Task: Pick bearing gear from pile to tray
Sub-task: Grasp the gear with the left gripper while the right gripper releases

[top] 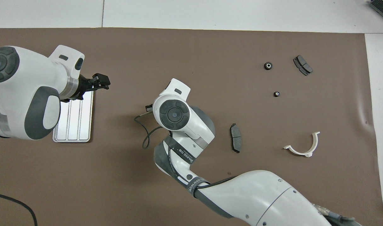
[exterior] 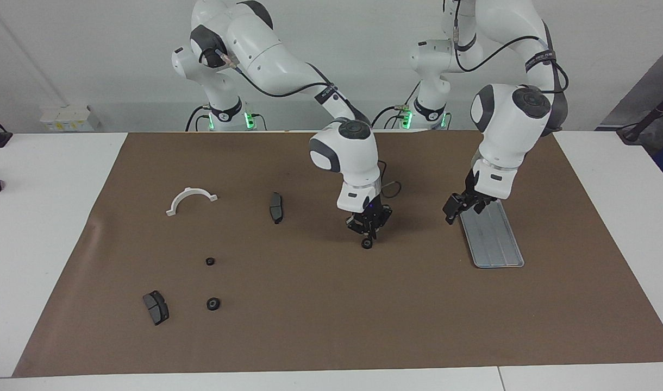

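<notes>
Right hand [exterior: 368,237] pinching black ring [exterior: 367,244], tray [exterior: 494,239] lengthwise from robots (left hand [exterior: 455,209] spread)

arms: glossy white shells | joints: dark grey caps | cables: black, looped | bases: green lights | wrists: black bands, white lettering

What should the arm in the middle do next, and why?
Probably lift the right gripper slightly to test its hold: it is shut, the black ring sits just below its tips over the mat, and I cannot tell whether the ring is gripped.
</notes>
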Robot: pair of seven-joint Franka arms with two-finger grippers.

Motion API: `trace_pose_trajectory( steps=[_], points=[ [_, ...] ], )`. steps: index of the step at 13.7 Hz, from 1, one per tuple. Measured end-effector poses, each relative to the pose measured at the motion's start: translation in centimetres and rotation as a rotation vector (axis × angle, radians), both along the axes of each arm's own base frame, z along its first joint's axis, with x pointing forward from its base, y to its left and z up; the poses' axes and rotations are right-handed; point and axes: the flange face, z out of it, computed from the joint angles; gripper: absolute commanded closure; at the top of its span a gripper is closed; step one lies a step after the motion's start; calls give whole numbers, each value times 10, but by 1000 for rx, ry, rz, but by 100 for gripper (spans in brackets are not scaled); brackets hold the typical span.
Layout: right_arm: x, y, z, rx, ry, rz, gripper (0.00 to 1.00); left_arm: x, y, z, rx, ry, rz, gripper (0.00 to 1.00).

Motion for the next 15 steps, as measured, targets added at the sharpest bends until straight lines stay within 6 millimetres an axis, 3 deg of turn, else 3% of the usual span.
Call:
trace_pose_trajectory(
  steps=[2, 4, 6, 7, 9, 12, 15],
  points=[
    [-1, 6, 8, 4, -13, -1, 63, 3, -16, -11, -9, 2, 30, 0],
    [18, -18, 22, -31, -13, -26, 67, 11, -45, -32, -10, 15, 59, 0],
    [51, -69, 54, -60, -22, -35, 67, 20, -76, -58, 4, 36, 73, 0],
    [67, -100, 74, -59, -24, -44, 61, 22, -92, -72, 16, 45, 84, 0],
    [95, -164, 101, -50, -27, -72, 58, 19, -130, -92, 35, 55, 118, 0],
    [129, -256, 99, -68, -19, -146, 58, -3, -182, -106, 41, 74, 128, 0],
    [147, -345, 84, -99, 34, -229, 58, -16, -210, -116, 44, 77, 127, 6]
  ],
)
